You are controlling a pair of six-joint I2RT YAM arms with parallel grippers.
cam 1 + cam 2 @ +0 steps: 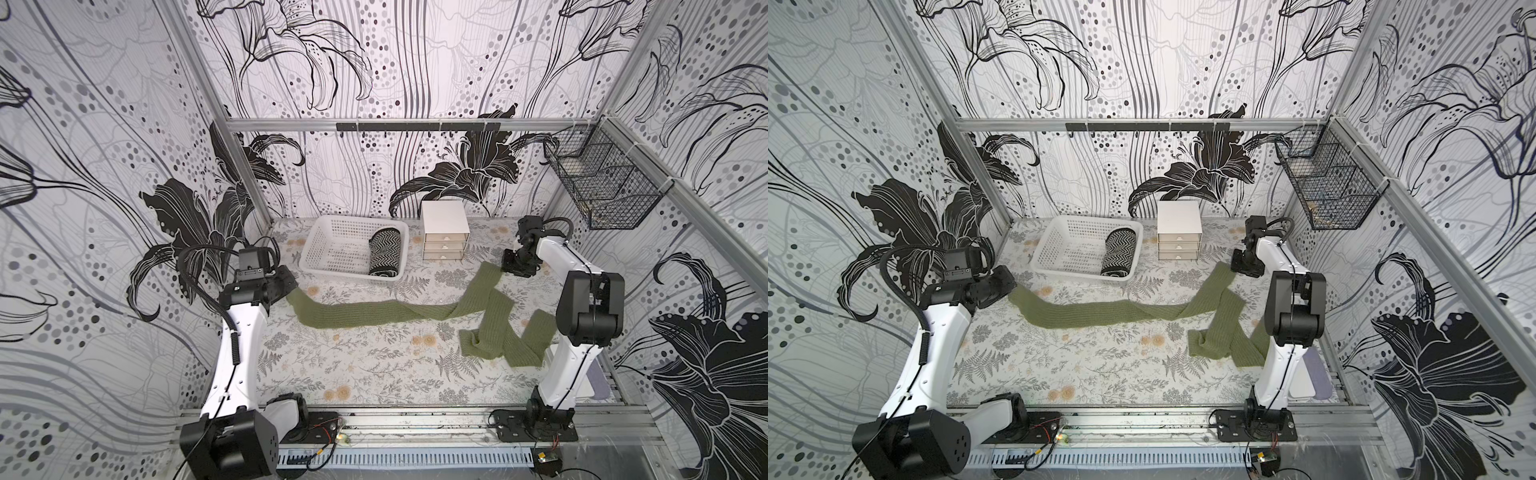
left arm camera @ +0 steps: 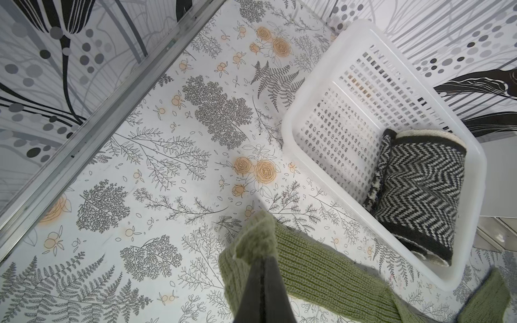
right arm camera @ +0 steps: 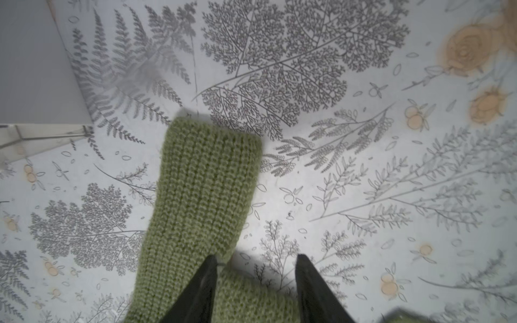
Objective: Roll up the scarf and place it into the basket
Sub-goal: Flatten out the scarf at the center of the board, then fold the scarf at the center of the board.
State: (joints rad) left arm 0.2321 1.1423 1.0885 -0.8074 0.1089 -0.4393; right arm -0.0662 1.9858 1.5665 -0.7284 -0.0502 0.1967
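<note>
Now, scarf end tight between closed left fingers, far end under parted right fingers.

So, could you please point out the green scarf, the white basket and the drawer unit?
green scarf [image 1: 374,313]: in a top view, on its flat middle stretch.
basket [image 1: 347,274]: in a top view, on the near rim.
drawer unit [image 1: 444,217]: in a top view, on its top face.

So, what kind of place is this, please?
Probably an enclosed robot test booth, not a home: white-and-black robot arms bolted to a grey metal rail, silver aluminium frame bars, and flower-printed wall panels.
</note>
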